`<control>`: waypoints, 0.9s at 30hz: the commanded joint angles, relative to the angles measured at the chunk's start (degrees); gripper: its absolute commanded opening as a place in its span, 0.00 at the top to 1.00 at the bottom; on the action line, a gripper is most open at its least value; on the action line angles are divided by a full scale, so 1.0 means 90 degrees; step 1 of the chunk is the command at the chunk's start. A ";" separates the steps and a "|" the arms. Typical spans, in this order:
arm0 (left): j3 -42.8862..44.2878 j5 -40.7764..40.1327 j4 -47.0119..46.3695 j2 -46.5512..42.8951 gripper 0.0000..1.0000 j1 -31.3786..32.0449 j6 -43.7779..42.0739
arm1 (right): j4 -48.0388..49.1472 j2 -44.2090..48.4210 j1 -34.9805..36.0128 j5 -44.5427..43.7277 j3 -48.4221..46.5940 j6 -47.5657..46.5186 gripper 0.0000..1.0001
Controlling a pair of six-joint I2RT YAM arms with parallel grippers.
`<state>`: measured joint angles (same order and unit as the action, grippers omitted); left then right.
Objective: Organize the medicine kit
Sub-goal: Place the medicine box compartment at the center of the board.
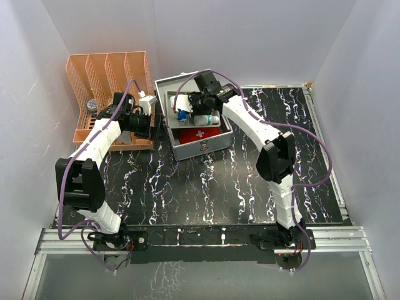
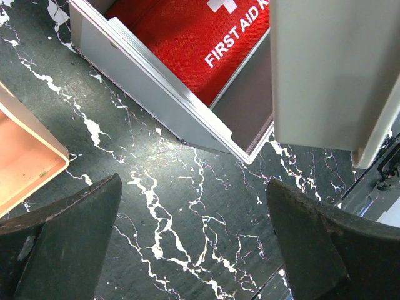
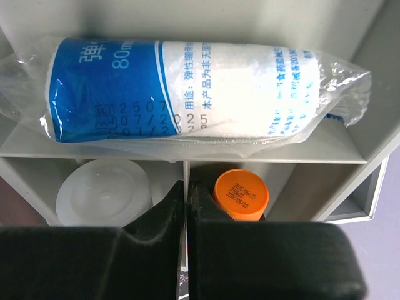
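Medicine kit [image 1: 203,149] lies open at the back middle of the black marbled table [image 1: 187,194], a claw at each side.

The right gripper [image 3: 187,206] hangs inside its rear-left part, jaws pressed together on something thin, above a wrapped bandage roll [image 3: 181,94] and an orange-capped bottle [image 3: 240,195]. The left gripper [image 2: 194,244], spread wide, hovers over bare table just beside the kit's left wall, between it and the orange rack [image 1: 112,81]. A red first-aid pouch [image 2: 181,37] lies in the kit.
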<state>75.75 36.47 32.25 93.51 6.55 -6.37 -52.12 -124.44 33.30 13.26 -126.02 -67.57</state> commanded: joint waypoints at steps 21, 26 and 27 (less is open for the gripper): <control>0.0059 0.0232 0.0129 -0.0091 0.01 -0.0034 -0.0048 | 0.0266 0.1131 -0.0731 -0.0908 0.0204 -0.0367 1.00; 0.0094 0.0236 0.0137 -0.0069 0.01 -0.0034 -0.0037 | 0.0215 0.1095 -0.0930 -0.1229 0.0360 0.0278 1.00; 0.0106 0.0236 0.0132 -0.0062 0.01 -0.0034 -0.0043 | 0.0223 0.1114 -0.0971 -0.1313 0.0425 0.0452 1.00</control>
<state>75.75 36.69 32.40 93.51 6.55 -6.37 -53.10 -118.91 25.61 4.43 -122.32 -66.08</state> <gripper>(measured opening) 0.986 0.017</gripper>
